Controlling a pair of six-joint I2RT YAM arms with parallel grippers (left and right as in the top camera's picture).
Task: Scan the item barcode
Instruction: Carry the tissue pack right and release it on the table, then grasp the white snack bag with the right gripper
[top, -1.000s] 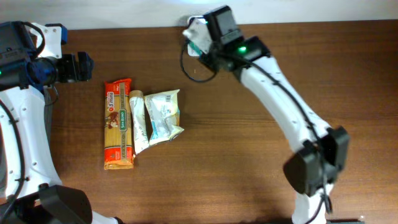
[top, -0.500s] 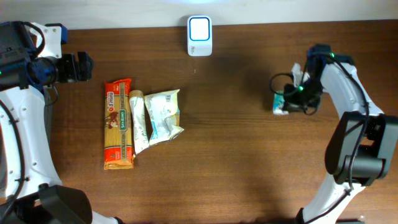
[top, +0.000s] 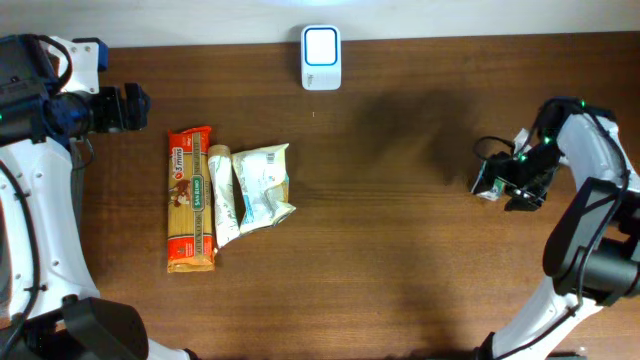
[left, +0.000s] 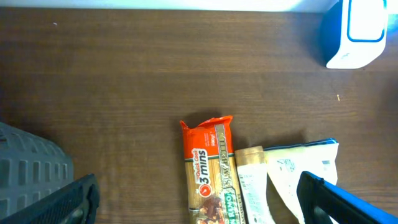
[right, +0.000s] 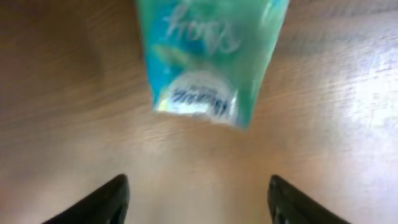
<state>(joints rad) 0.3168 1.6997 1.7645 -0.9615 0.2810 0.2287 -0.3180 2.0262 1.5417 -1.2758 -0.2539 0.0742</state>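
A teal packet (top: 487, 183) lies at the table's right side, just left of my right gripper (top: 522, 182). In the right wrist view the teal packet (right: 208, 56) sits beyond the fingertips, and my right gripper (right: 198, 185) is open with only bare wood between its fingers. The white and blue scanner (top: 321, 44) stands at the back edge, also seen as the scanner (left: 354, 31) in the left wrist view. My left gripper (top: 125, 108) hovers at the far left, and in its own view my left gripper (left: 199, 202) is open and holds nothing.
An orange pasta pack (top: 190, 200), a cream tube (top: 224, 195) and a white pouch (top: 263, 185) lie side by side left of centre. A grey basket (left: 28, 168) shows at the left wrist view's lower left.
My right arm swung from the scanner to the table's right side carrying the teal packet, then its jaws opened and the packet came free. The left arm has not moved.
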